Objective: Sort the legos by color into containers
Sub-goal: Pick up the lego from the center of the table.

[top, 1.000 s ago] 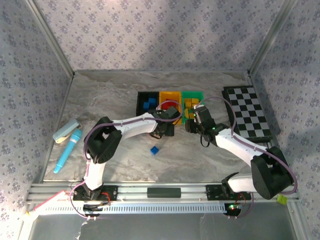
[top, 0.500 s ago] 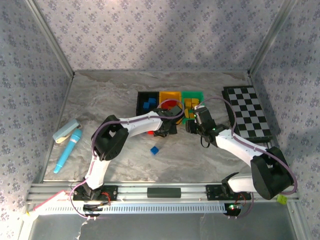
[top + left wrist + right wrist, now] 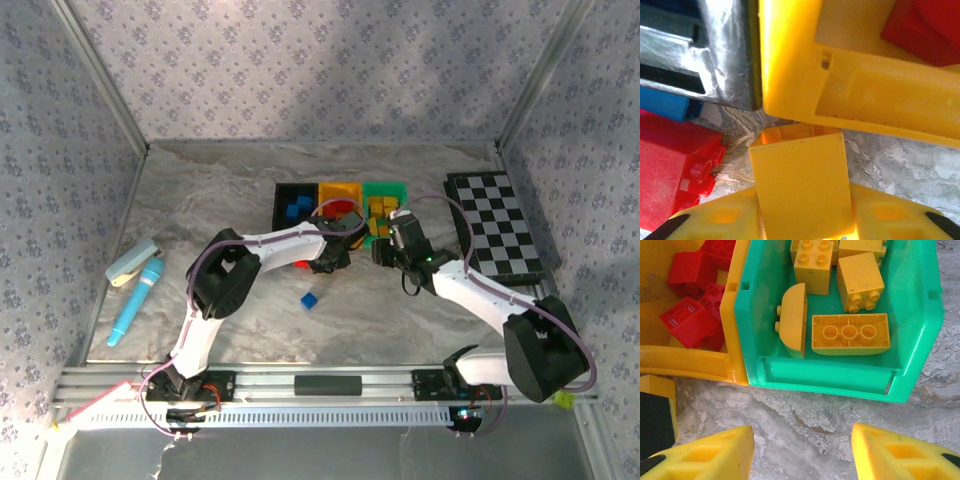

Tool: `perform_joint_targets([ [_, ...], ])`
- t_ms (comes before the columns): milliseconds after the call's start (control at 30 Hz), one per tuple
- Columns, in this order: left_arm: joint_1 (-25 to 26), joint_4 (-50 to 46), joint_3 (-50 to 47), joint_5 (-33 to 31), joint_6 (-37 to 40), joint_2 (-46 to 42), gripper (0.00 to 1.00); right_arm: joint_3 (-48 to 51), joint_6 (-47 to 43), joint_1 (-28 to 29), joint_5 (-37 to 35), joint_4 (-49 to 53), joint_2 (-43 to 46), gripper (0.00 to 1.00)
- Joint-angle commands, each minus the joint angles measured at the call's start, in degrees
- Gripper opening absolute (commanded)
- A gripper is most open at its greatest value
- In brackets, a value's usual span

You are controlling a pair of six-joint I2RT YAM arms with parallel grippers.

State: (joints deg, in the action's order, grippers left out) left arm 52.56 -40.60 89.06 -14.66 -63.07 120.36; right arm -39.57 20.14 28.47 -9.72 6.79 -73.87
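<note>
Three bins, top view: the black bin (image 3: 279, 205), orange-yellow bin (image 3: 340, 186) and green bin (image 3: 398, 188) stand touching in a row on the table (image 3: 210, 200), holding blue, red and yellow pieces in that order.
Left arm, top view: over the last second its elbow has swung in toward the middle. The left gripper (image 3: 333, 256) has edged up to the near wall of the orange-yellow bin.
Uncovered by that swing: a red lego (image 3: 300, 265) now shows on the table just beside the arm. A blue lego (image 3: 309, 300) lies loose nearer the bases, unmoved.
Right arm, top view: hardly shifted. The right gripper (image 3: 383, 252) hangs just in front of the green bin.
Left wrist view: the fingers (image 3: 715, 220) are closing on a yellow lego (image 3: 800, 185), close against the orange-yellow wall. The red lego sits on the table to one side.
Right wrist view: the fingers (image 3: 715, 452) are spread wide with bare table between them, holding nothing. The green bin lies straight ahead, with yellow bricks inside.
Meaning for the task: the yellow piece is only now being gripped, still down on the table before the bin of reds. I judge it belongs one bin over, in the green, where the other gripper is parked, so crowding is the risk. The red and blue strays remain to be sorted.
</note>
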Motion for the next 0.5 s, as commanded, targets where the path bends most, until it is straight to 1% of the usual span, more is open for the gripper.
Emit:
perform_joint_targets([
  [0, 0.99, -1.49, 0.59, -2.58, 0.88, -0.26, 0.40, 0.68, 0.86, -0.37, -1.45, -0.32, 1.44, 0.56],
  [67, 1.94, -1.92, 1.09, -4.11, 1.57, -1.07, 0.29, 1.04, 1.04, -0.39, -1.46, -0.64, 2.11, 0.56],
  [100, 2.31, -2.28, 1.41, -4.56, 1.71, -1.43, 0.27, 1.41, 1.19, -0.42, -1.32, -1.15, 2.63, 0.56],
  [300, 6.22, -1.88, 2.49, -8.36, 3.16, -4.17, 0.26, 2.96, 1.89, -0.95, -2.00, -1.86, 5.42, 0.56],
  [333, 6.85, -0.91, 2.54, -8.72, 4.01, -4.86, 0.27, 3.40, 2.14, -1.37, -1.68, -2.20, 5.87, 0.56],
  [467, 8.48, 8.33, 1.60, -8.07, 10.24, -7.23, 0.28, 4.48, 3.94, -4.04, 1.48, -2.99, 6.67, 0.56],
])
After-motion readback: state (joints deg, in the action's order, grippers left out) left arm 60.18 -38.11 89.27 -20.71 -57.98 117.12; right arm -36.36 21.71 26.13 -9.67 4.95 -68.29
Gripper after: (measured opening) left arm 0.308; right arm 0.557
